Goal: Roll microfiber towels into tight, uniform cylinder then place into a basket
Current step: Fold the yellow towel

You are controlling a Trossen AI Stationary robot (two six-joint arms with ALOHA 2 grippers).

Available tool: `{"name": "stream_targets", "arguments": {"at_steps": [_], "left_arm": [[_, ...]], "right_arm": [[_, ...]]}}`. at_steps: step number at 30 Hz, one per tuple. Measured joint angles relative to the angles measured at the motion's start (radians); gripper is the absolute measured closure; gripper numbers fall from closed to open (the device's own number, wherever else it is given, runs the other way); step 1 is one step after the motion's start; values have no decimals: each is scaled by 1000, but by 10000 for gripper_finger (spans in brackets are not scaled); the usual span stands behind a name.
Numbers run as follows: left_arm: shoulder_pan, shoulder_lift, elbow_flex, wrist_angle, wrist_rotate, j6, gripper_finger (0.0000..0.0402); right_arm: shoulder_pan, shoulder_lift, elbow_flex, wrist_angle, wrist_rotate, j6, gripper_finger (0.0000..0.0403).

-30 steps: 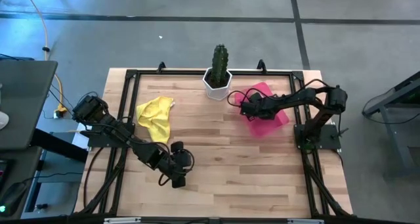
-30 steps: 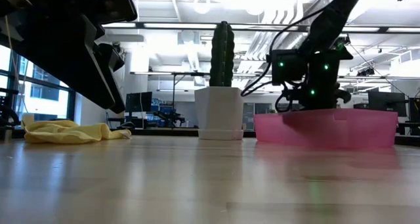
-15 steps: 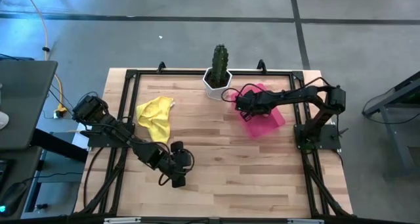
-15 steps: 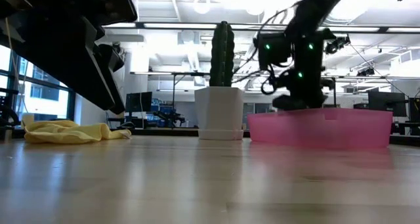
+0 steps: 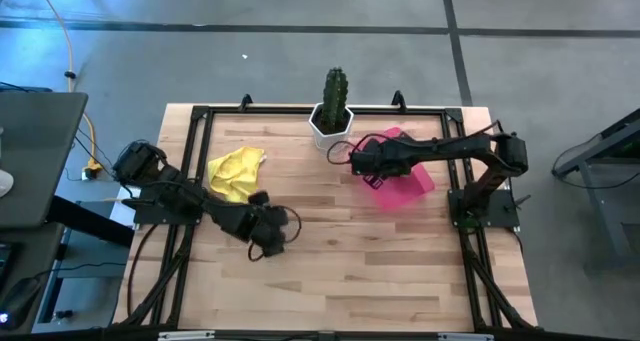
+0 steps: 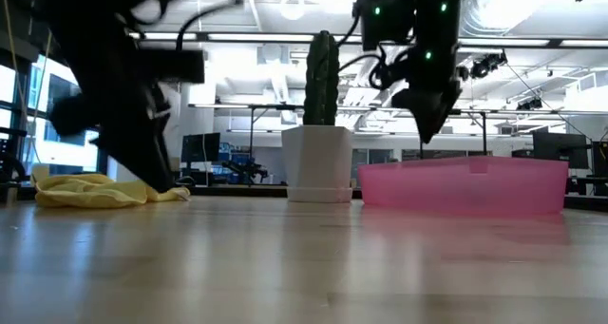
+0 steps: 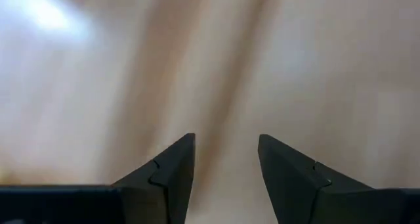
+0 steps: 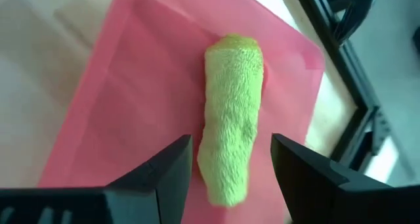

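Note:
The lime green towel [image 8: 230, 112] lies rolled into a cylinder on the floor of the pink basket [image 8: 131, 112], which stands at the table's far right [image 5: 412, 176]. My right gripper [image 8: 231, 140] is open and hangs above the roll without touching it; in the low view it [image 6: 427, 72] is well above the basket [image 6: 465, 183]. The yellow towel [image 5: 235, 171] lies crumpled on the table at the far left [image 6: 100, 191]. My left gripper [image 5: 268, 239] is open and empty over bare wood [image 7: 226, 138], to the near right of the yellow towel.
A white hexagonal pot [image 6: 318, 162] with a cactus [image 5: 332, 116] stands at the far edge, just left of the basket. A black frame runs around the tabletop [image 5: 190, 181]. Bare wood lies across the table's middle and near side.
My right gripper has risen out of the basket and gone a little toward the table's left edge. My left gripper has gone toward the far edge, closer to the yellow towel.

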Motion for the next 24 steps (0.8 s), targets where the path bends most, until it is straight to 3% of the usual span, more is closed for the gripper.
{"name": "stream_targets", "arguments": {"at_steps": [6, 10, 17, 24], "left_arm": [[129, 0, 0, -353, -21, -143, 243], [202, 0, 0, -479, -16, -243, 243], [266, -1, -49, -415, 124, -252, 243], [203, -5, -77, -303, 128, -244, 244]], "right_arm": [[76, 0, 42, -172, 53, 9, 203], [109, -6, 31, -245, 69, 74, 203], [188, -22, 19, -261, 72, 156, 203], [315, -22, 19, -220, 23, 226, 203]]}}
